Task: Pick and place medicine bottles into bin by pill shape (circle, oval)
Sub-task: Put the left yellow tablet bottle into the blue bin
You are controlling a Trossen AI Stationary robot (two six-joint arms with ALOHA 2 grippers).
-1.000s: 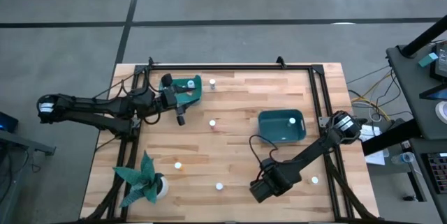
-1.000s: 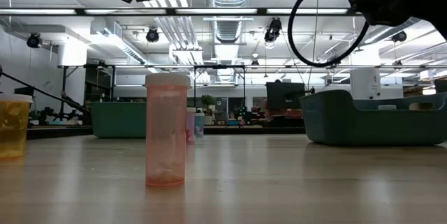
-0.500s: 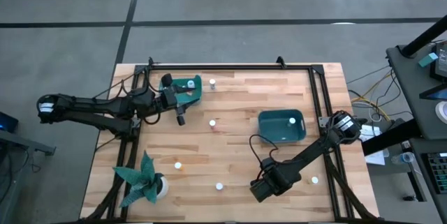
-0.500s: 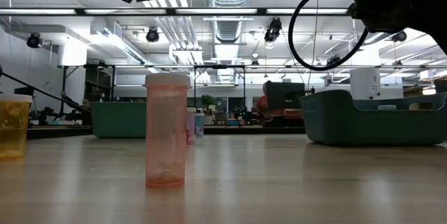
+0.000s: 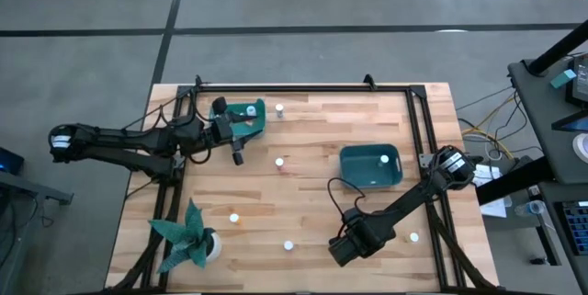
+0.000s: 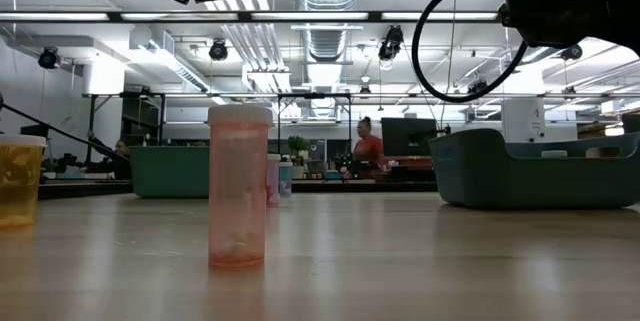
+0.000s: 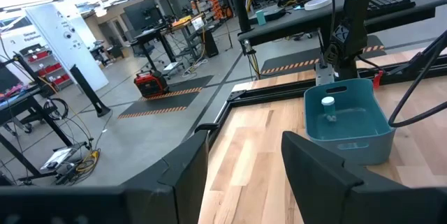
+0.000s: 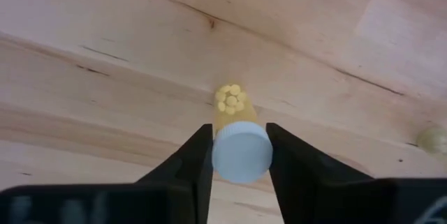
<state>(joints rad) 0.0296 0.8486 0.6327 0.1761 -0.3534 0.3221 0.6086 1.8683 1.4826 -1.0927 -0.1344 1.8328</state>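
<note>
Right hand [image 8: 239, 155] sat low at the near right of the bench [image 5: 312, 130], fingers [image 8: 198, 155] clamped on a small medicine bottle [image 8: 239, 144] just under its white cap [image 8: 242, 151]. Bottle stood upright on the wood; small round yellow pills [image 8: 230, 98] showed through the translucent wall, so I'd call it a circle bottle.

Handling, as a judgement: light rigid plastic, smooth and round, likely to twist or slip between flat fingers. Top-heavy enough to tip if nudged. The hold on the upper body below the cap looked right; the cap lip should act as a stop if it slid.

Left hand [image 7: 241, 165] hovered beside the teal tray at the far left [image 5: 246, 117], fingers apart, nothing between them. Waiting.

Other bottles: one in the teal bin on the right [image 5: 370, 166], white cap up [image 5: 383, 158]; loose ones on the bench by the far-left tray [image 5: 278, 107], mid-bench [image 5: 280, 162], near the paper plant [image 5: 233, 218] and near centre [image 5: 288, 245].

Versus a second earlier: right hand went from wide open around the bottle to closed on it; arm positions in the overhead view looked unchanged. Left hand unchanged. In the low view a person [image 6: 367, 148] appeared walking in the room behind.
</note>
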